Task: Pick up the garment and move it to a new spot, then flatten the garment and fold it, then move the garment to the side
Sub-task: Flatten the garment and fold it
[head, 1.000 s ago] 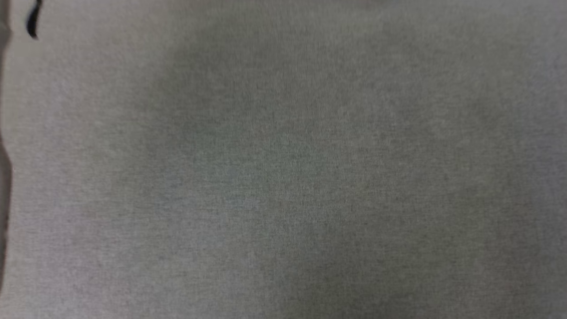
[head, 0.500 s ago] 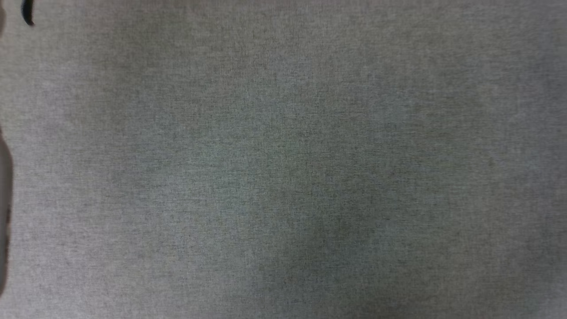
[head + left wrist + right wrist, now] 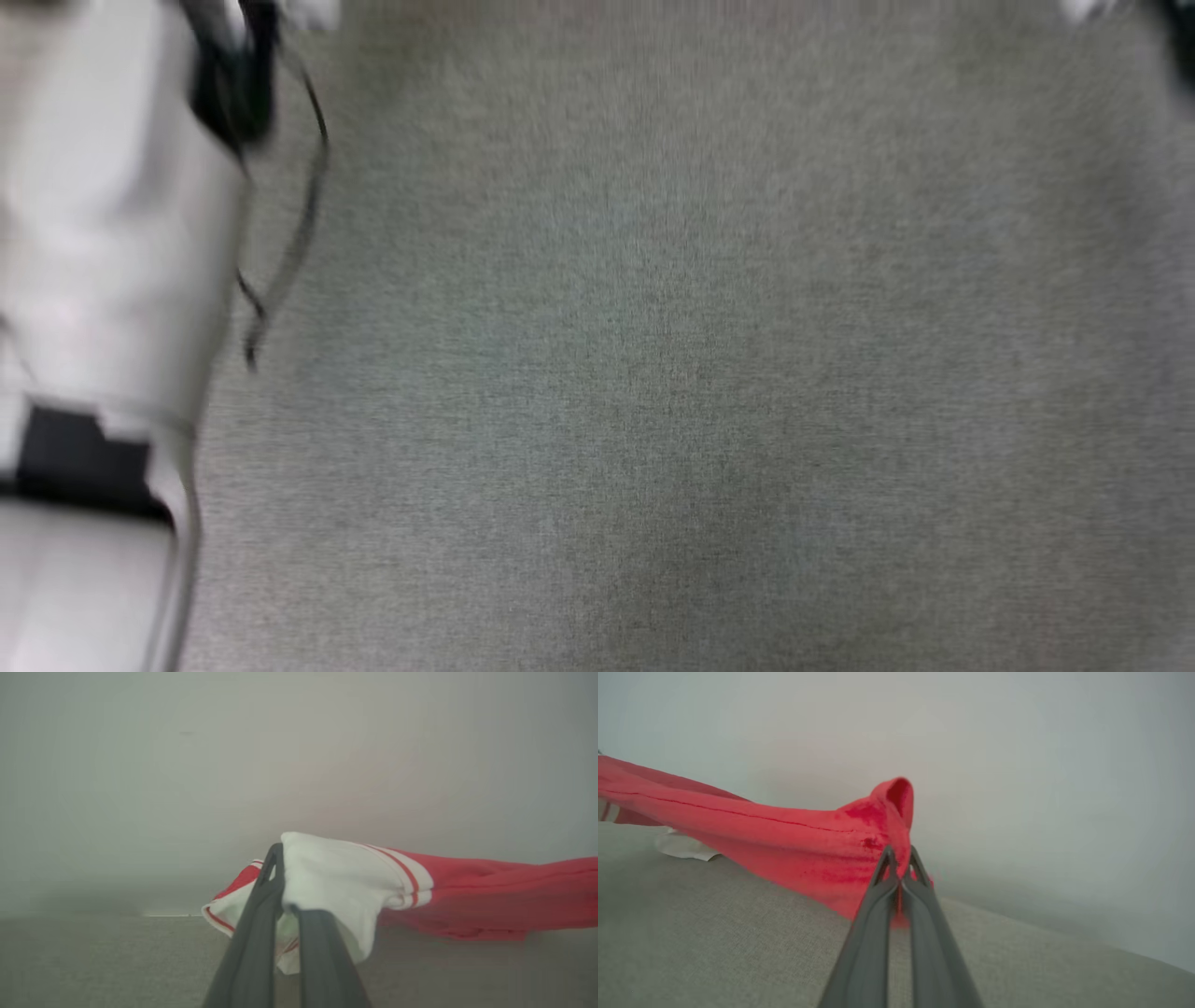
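The garment is a red shirt with a white sleeve edged in red stripes. In the left wrist view it stretches off to the right, held above the grey cloth surface. My left gripper is shut on the white sleeve, which drapes over one finger. In the right wrist view my right gripper is shut on a bunched red edge of the garment, which runs away to the left, sagging onto the surface. The shirt's front print is hidden.
A grey woven cloth surface spreads across the head view. My pale left forearm with a thin black cable stands at its left side. A blurred dark and white part shows at the top right corner.
The head picture has shifted and blurred. The pale left forearm and its cable now take up the left side, where only a sliver at the edge showed before.
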